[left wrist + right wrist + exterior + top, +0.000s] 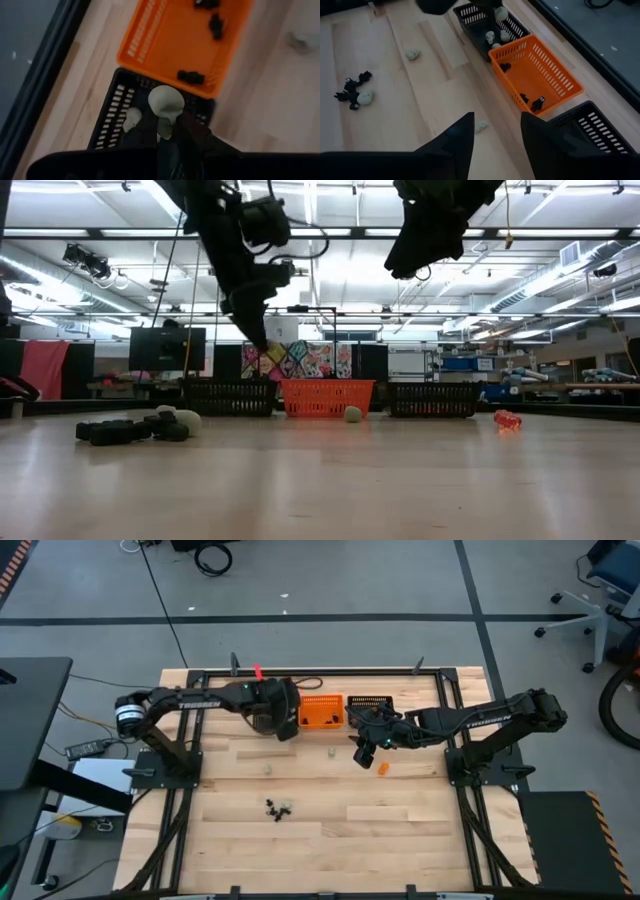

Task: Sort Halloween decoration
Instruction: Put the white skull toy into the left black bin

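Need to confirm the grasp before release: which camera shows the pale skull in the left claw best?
The left wrist view: the pale skull sits large between the left claw fingers, above the black basket. The right wrist view shows it small and far off. The high and low views hide it behind the arm.

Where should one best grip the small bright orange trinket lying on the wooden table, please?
Across its middle, from straight above: the small bright orange trinket lies low and alone on the wooden table, and the part-open right gripper is well above it and to its left. The left gripper holds a pale skull trinket.
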Controlling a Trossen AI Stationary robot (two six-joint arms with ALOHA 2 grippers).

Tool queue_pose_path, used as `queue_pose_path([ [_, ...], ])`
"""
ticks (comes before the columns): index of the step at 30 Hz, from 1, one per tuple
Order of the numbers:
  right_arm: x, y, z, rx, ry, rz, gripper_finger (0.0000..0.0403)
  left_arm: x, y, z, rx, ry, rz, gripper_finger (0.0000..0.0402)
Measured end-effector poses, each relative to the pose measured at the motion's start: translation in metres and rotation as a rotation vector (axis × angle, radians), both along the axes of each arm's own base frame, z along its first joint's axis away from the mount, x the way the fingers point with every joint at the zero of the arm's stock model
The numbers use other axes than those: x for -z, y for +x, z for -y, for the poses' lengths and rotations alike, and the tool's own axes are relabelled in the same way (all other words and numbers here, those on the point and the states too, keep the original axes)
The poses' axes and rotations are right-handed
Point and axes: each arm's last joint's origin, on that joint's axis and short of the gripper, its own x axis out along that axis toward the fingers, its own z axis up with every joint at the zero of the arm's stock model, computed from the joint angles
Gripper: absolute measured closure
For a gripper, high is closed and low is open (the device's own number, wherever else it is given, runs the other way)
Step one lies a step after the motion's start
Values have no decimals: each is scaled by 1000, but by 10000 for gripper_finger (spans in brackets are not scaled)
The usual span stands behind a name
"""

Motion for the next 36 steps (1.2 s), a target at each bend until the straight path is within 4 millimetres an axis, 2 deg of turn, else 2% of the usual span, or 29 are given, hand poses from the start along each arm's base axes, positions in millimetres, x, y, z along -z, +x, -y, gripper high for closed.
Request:
queue_pose_path([
  [8,3,-1,0,9,11,-6,238,24,-8,-29,-33,-111,-16,370],
  [17,3,-1,0,16,18,-8,238,56,-12,-44,-85,-193,-109,370],
  [22,3,-2,0,16,17,-16,238,66,-13,-49,-149,-227,-129,366],
  [31,4,-2,0,12,12,-21,238,64,-12,-46,-145,-232,-140,286],
  [36,4,-2,0,9,10,-23,238,53,-11,-47,-159,-250,-168,246],
])
